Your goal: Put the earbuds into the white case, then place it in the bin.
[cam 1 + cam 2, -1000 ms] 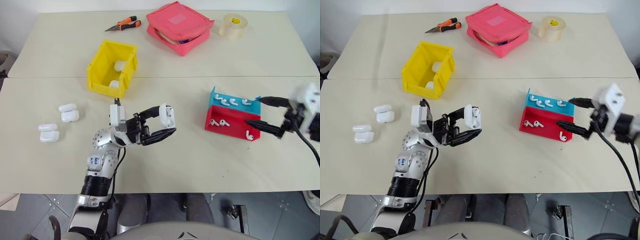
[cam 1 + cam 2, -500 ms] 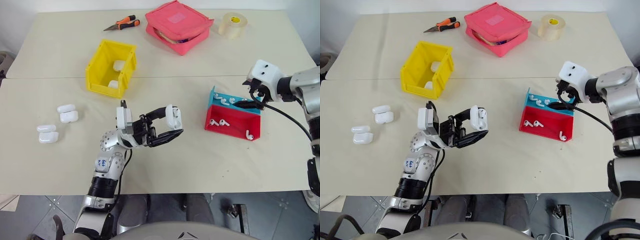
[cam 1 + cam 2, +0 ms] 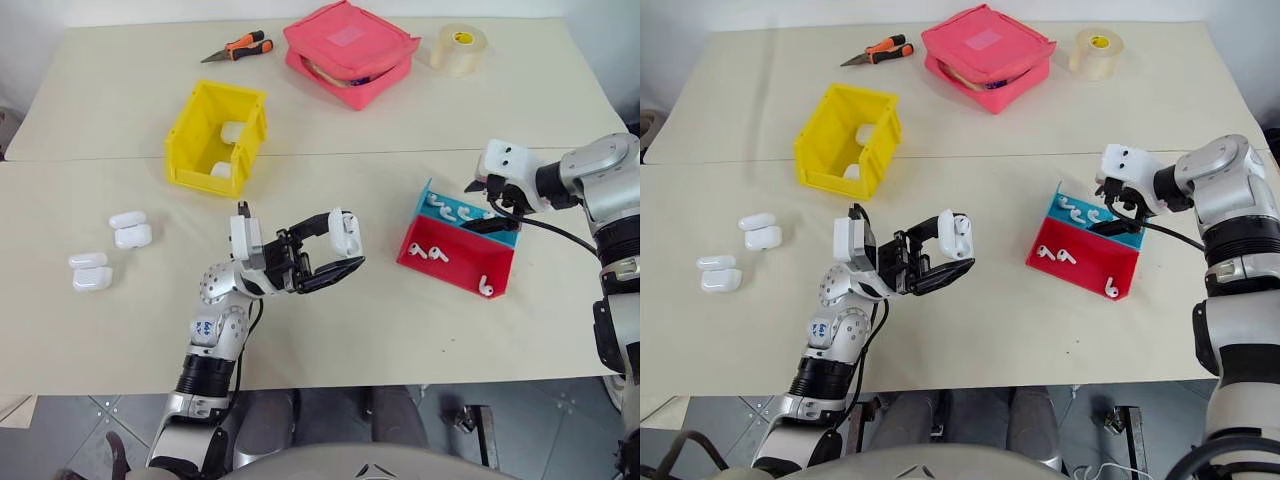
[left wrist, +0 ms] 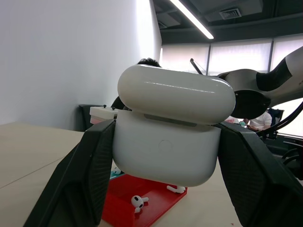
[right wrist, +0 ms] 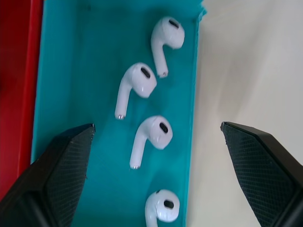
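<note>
Table (image 3: pixel 420 340): left end effector (image 3: pixel 338 245) around white case (image 3: pixel 345 231).

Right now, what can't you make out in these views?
- White case interior: left wrist view, lid wide open but seen from its hinge side, left gripper fingers cover its sides.
- Fourth earbud in teal tray: right wrist view, cut by the edge.
- Yellow bin contents: head views, walls partly hide the cases.
</note>
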Action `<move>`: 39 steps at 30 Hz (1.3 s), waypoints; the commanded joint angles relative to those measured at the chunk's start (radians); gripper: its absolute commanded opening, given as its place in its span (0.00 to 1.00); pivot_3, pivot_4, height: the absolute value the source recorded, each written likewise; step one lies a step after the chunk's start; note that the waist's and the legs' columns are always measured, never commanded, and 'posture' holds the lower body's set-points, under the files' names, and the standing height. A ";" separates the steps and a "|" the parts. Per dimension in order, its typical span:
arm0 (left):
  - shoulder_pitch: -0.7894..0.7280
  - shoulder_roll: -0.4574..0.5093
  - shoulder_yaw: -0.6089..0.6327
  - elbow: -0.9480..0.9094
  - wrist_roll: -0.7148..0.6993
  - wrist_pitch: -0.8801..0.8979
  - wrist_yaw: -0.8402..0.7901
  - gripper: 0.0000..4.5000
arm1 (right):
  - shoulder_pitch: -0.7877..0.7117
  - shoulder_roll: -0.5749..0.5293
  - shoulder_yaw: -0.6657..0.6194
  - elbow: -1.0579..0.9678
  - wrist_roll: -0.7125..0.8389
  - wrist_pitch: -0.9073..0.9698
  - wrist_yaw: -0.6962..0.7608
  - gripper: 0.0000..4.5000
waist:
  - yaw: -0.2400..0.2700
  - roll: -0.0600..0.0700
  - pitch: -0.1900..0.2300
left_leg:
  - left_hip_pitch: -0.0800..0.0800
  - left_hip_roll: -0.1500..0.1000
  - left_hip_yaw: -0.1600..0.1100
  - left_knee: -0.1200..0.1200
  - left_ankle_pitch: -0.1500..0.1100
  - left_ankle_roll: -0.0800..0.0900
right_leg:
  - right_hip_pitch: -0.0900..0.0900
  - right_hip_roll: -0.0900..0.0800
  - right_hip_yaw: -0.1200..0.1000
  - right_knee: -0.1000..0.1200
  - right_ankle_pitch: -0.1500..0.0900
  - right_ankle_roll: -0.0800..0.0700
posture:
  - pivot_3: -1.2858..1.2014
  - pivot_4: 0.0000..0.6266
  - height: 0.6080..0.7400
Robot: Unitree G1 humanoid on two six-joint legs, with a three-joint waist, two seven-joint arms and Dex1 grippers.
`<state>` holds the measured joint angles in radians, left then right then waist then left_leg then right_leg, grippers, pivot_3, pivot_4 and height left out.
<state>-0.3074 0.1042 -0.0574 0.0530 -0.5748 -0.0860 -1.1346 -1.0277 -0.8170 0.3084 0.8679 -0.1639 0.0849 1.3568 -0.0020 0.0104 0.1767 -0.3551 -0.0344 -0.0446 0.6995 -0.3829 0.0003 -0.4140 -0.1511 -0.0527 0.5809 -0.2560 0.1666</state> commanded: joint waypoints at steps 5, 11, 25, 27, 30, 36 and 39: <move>0.001 0.005 0.001 -0.013 -0.002 -0.016 -0.004 0.64 | -0.010 0.002 -0.001 0.004 -0.047 0.095 -0.030 0.86 | 0.001 0.000 0.000 | 0.000 0.000 0.000 0.000 0.000 0.000 | 0.000 0.000 0.000 0.000 0.000 0.000 | 0.52 0.24 1.00; -0.006 0.006 0.000 -0.010 -0.005 -0.013 -0.009 0.64 | 0.007 0.019 -0.011 -0.015 -0.030 0.124 -0.019 0.51 | -0.001 0.000 0.000 | 0.000 0.000 0.000 0.001 0.000 0.000 | 0.000 0.000 0.000 0.001 0.000 0.000 | 0.52 0.24 1.00; -0.001 0.009 -0.003 -0.022 -0.006 -0.007 -0.006 0.64 | 0.012 0.041 -0.004 0.001 -0.036 0.104 -0.015 0.47 | -0.002 0.000 0.000 | 0.001 0.000 0.000 0.001 0.000 -0.001 | 0.001 0.000 0.000 0.001 0.000 0.000 | 0.52 0.24 1.00; -0.001 0.010 -0.003 -0.024 -0.006 -0.006 -0.004 0.64 | 0.014 0.045 -0.008 0.001 -0.035 0.104 -0.020 0.37 | -0.002 0.000 0.000 | 0.001 0.000 0.000 0.001 0.000 -0.001 | 0.001 0.000 0.000 0.001 0.000 0.000 | 0.52 0.24 1.00; -0.002 0.011 -0.004 -0.025 -0.006 -0.005 -0.003 0.64 | 0.019 0.046 -0.012 -0.001 -0.037 0.105 -0.028 0.17 | -0.002 0.000 0.000 | 0.002 0.000 0.000 0.001 0.000 -0.001 | 0.001 0.000 0.000 0.002 0.000 0.000 | 0.52 0.24 1.00; -0.009 0.012 -0.006 -0.023 -0.006 -0.001 -0.004 0.64 | 0.033 0.041 -0.022 -0.022 -0.034 0.113 -0.024 0.17 | -0.002 0.000 0.000 | 0.002 0.000 0.000 0.001 0.000 -0.001 | 0.001 0.000 0.001 0.002 0.000 0.000 | 0.52 0.24 1.00; -0.015 0.011 -0.007 -0.020 -0.006 0.001 -0.004 0.64 | 0.043 0.037 -0.030 -0.039 -0.032 0.118 -0.023 0.17 | -0.002 0.000 0.000 | 0.002 0.000 0.000 0.001 0.000 -0.001 | 0.001 0.000 0.001 0.002 0.000 0.000 | 0.52 0.24 1.00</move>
<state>-0.3077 0.1169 -0.0583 0.0533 -0.5751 -0.0840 -1.1369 -1.0109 -0.7762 0.2665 0.8313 -0.1845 0.1962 1.3334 -0.0038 0.0102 0.1764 -0.3532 -0.0342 -0.0445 0.7009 -0.3828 -0.0004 -0.4126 -0.1510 -0.0521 0.5827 -0.2560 0.1666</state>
